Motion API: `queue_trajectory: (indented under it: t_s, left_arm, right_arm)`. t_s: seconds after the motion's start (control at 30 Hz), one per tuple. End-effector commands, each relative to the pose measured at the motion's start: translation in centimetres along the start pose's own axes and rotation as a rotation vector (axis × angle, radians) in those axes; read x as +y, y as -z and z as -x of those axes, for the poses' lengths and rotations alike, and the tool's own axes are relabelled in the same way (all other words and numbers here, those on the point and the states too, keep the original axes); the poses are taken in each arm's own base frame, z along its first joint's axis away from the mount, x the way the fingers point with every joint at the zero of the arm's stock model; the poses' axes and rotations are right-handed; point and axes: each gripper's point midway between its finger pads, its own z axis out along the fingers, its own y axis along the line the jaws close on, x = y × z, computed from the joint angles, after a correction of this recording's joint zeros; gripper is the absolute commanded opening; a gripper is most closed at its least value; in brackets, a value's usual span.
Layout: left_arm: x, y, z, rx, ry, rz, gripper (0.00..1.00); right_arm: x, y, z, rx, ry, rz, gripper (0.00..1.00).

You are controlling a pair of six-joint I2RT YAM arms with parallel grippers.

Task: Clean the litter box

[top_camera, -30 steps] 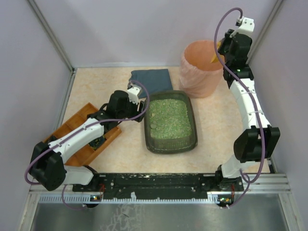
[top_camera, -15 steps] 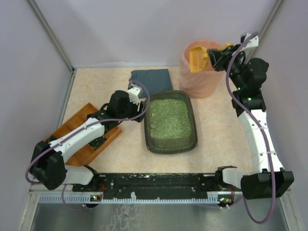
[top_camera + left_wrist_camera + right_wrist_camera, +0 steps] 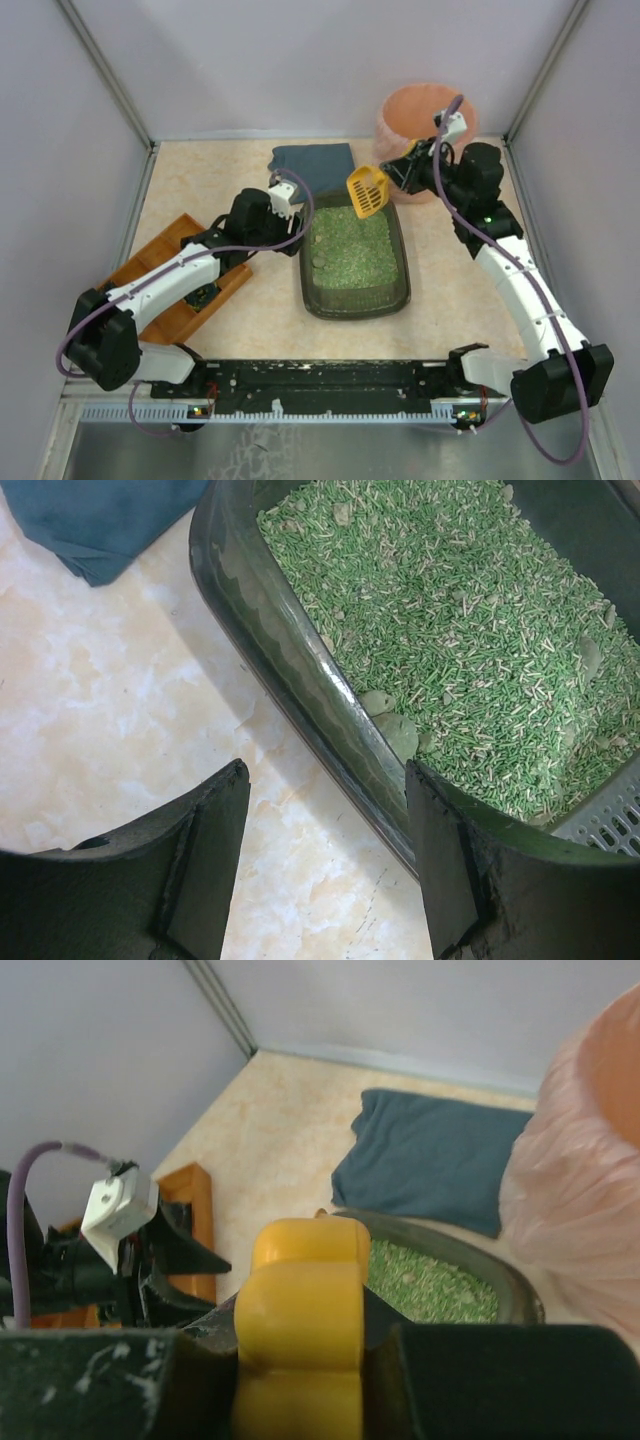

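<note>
The dark grey-green litter box [image 3: 398,290] sits mid-table, filled with green granular litter [image 3: 470,630]; a few grey-green clumps [image 3: 395,730] lie by its left wall. My right gripper [image 3: 398,172] is shut on the handle [image 3: 300,1330] of a yellow slotted scoop [image 3: 366,190], which hangs over the box's far end. My left gripper [image 3: 292,212] stands open at the box's left rim [image 3: 300,670]. One of its fingers [image 3: 205,860] is over the table and the other is at the rim's inner side. A gap shows between its jaws.
A peach round bin [image 3: 428,125] with a pink liner stands at the back right, close behind the scoop. A folded blue cloth [image 3: 315,160] lies behind the box. An orange-brown wooden tray [image 3: 175,280] sits at the left under my left arm. Walls enclose three sides.
My right arm swung down and left from over the bin, carrying the yellow scoop to the far end of the litter box. The left arm stayed put.
</note>
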Motion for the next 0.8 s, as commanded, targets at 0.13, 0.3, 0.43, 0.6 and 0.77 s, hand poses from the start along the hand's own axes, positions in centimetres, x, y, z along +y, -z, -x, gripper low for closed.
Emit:
queue_trajectory:
  t_s: [0.13,0.3,0.43,0.6,0.77]
  left_arm:
    - [-0.8,-0.4,0.8,0.004,-0.01,-0.047,0.69]
    - [-1.2,-0.6,0.4,0.024,-0.004,-0.065,0.69]
    - [-1.4,-0.9,0.1,0.042,-0.004,-0.076,0.68]
    - [-1.6,-1.3,-0.6,0.074,-0.004,-0.089,0.68]
    - [-1.9,-1.5,-0.9,0.088,-0.01,-0.098,0.67]
  right_arm:
    - [0.5,-0.6,-5.3,0.133,0.113,-0.154,0.0]
    - [-0.1,-1.0,-7.8,0.187,0.1,-0.233,0.0]
    - [-0.1,-1.0,-9.5,0.23,0.093,-0.306,0.0]
    - [-1.0,0.1,-11.4,0.292,0.145,-0.438,0.0]
    - [-2.4,1.4,-12.7,0.335,0.231,-0.574,0.0]
